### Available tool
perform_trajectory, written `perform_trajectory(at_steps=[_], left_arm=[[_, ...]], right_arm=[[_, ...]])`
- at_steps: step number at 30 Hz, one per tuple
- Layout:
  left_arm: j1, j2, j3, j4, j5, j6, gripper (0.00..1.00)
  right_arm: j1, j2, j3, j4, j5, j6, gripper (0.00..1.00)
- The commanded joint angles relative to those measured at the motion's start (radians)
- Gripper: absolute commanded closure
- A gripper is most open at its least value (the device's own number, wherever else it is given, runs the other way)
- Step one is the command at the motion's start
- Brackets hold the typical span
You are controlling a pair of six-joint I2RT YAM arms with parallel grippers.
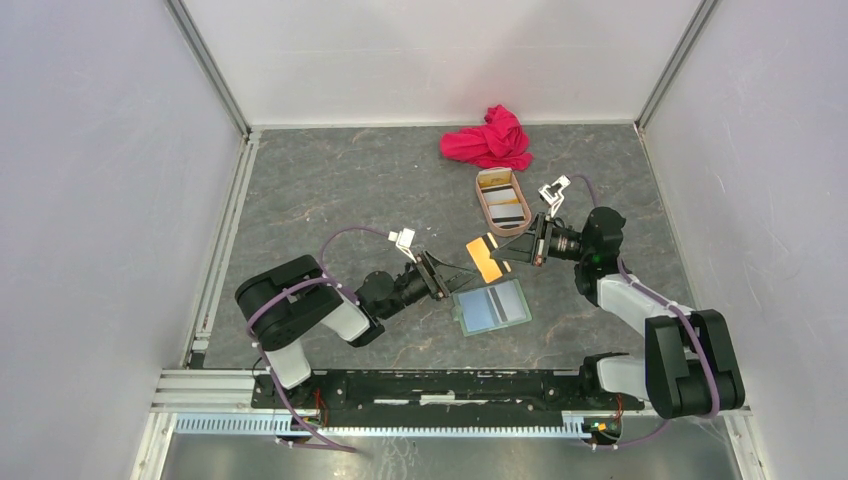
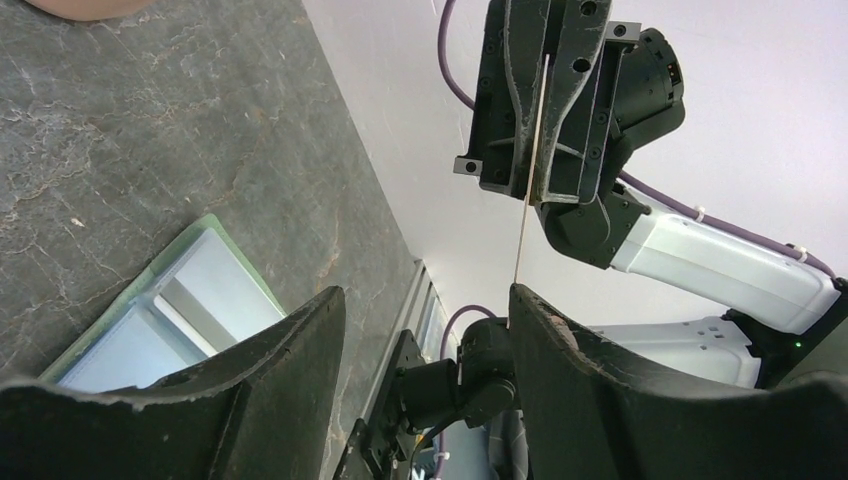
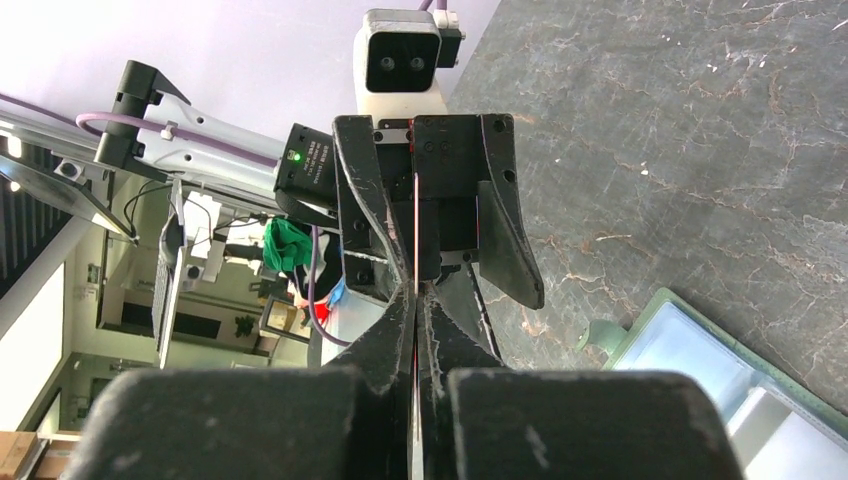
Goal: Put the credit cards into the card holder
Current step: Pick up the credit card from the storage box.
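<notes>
My right gripper is shut on an orange-yellow credit card and holds it above the table. That card shows edge-on as a thin line between the pressed jaws. My left gripper faces it with its jaws apart. The card's lower edge comes down by the tip of one of its fingers, and nothing sits between the jaws. The sage-green card holder lies unfolded on the table just below both grippers, pale blue inside, with a striped card on it.
A pinkish-tan oval tray behind the grippers holds more cards. A red cloth lies crumpled near the back wall. White walls and metal rails enclose the grey stone-patterned table.
</notes>
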Motion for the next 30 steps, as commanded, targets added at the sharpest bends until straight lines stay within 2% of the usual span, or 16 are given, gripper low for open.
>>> perform_trajectory(at_steps=[1, 8, 13, 21, 28, 29, 30], left_arm=[[0.001, -0.030, 0.025, 0.232, 0.024, -0.033, 0.33], [0.001, -0.112, -0.026, 0.231, -0.011, 0.006, 0.33], [0.001, -0.092, -0.006, 0.231, -0.016, -0.005, 0.34], [0.001, -0.046, 0.036, 0.232, -0.022, -0.022, 0.43], [0.002, -0.028, 0.067, 0.232, 0.007, -0.023, 0.65], [0.001, -0.025, 0.070, 0.233, 0.013, -0.024, 0.71], [0.001, -0.022, 0.074, 0.232, 0.023, -0.023, 0.87]], right_arm=[[0.012, 0.008, -0.004, 0.019, -0.004, -0.021, 1.00], [0.012, 0.011, 0.005, -0.002, 0.000, -0.048, 1.00], [0.013, 0.010, -0.008, -0.005, 0.008, -0.050, 1.00], [0.025, 0.010, -0.013, -0.002, 0.014, -0.055, 1.00], [0.034, 0.018, -0.012, -0.002, 0.017, -0.058, 1.00], [0.033, 0.016, -0.014, -0.003, 0.017, -0.060, 1.00], [0.034, 0.014, -0.014, -0.003, 0.018, -0.061, 1.00]])
